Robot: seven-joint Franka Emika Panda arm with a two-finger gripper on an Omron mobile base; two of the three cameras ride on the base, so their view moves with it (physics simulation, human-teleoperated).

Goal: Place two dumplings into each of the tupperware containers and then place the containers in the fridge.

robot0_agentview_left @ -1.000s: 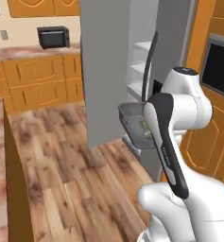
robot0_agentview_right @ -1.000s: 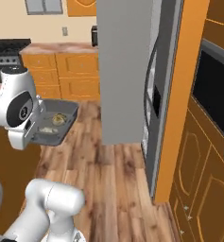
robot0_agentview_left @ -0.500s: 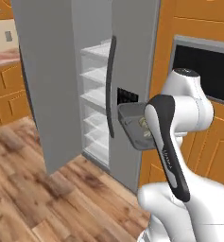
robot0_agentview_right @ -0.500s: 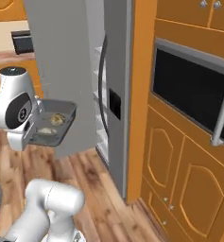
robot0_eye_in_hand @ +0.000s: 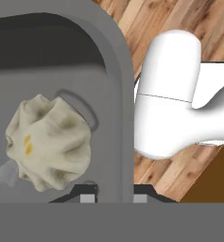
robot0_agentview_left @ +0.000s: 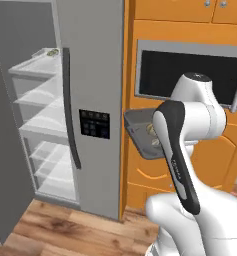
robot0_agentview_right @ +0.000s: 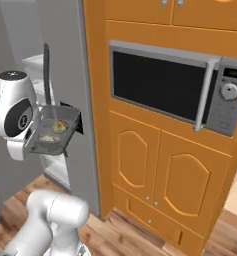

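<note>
My gripper [robot0_eye_in_hand: 114,196] is shut on the rim of the dark grey tupperware container [robot0_eye_in_hand: 119,90], held level at chest height. The container [robot0_agentview_left: 139,131] hangs in front of the orange cabinet, just right of the fridge [robot0_agentview_left: 96,70]. Two dumplings [robot0_agentview_right: 60,126] lie in the container [robot0_agentview_right: 65,142]; one pale pleated dumpling [robot0_eye_in_hand: 49,142] sits close in the hand view. The fridge's left door [robot0_agentview_left: 10,150] stands open, showing white shelves [robot0_agentview_left: 45,122]. A pale grey container [robot0_agentview_left: 36,59] rests on the top shelf with a small olive lump in it.
A built-in microwave [robot0_agentview_right: 165,85] with a black window sits in the orange cabinets [robot0_agentview_right: 155,170] to the right of the fridge. The fridge's shut right door carries a black panel [robot0_agentview_left: 94,123] and a long dark handle [robot0_agentview_left: 70,110]. Wooden floor [robot0_agentview_left: 55,225] lies below.
The whole picture has swung: the base has moved, so the fridge now lies left and the microwave cabinet is ahead. The dark container has stayed in the shut gripper.
</note>
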